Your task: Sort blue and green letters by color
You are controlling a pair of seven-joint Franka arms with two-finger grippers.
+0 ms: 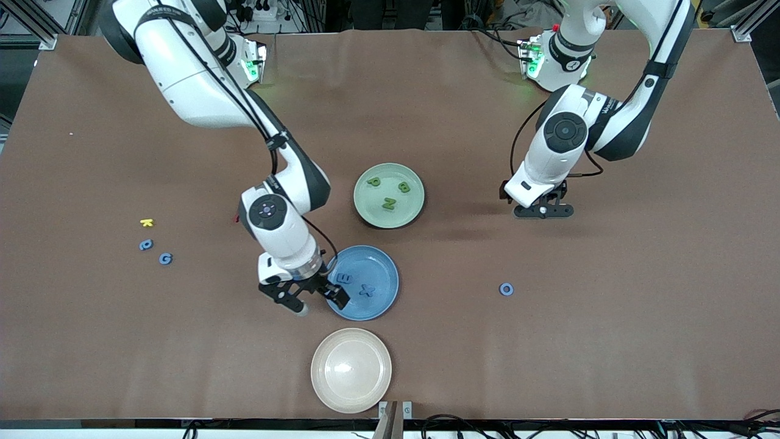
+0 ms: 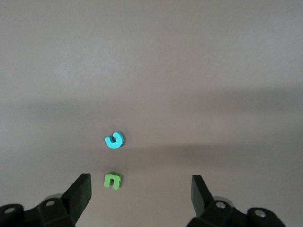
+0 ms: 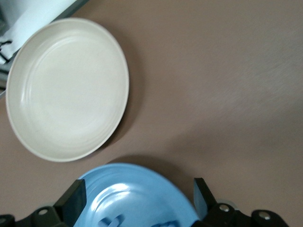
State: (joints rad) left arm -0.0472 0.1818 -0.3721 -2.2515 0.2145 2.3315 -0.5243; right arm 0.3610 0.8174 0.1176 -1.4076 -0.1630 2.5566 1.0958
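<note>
Cream plate [image 1: 351, 369] sits unused; right gripper [image 1: 317, 300], jaws wide and empty, hangs over blue plate [image 1: 378, 302] holding E, X; left gripper [image 1: 544, 210] open, empty, above green n [image 2: 112, 180].

Dark red letter [image 1: 236, 218] mostly hidden by right arm; blue plate [image 3: 137, 198] cut off by frame edge.

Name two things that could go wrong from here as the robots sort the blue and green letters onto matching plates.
1. The left gripper, open, hangs over a green letter n lying close beside a blue letter; it might catch the wrong one.
2. The right gripper, open, straddles the blue plate's rim and could bump it, shifting the E and X.
</note>
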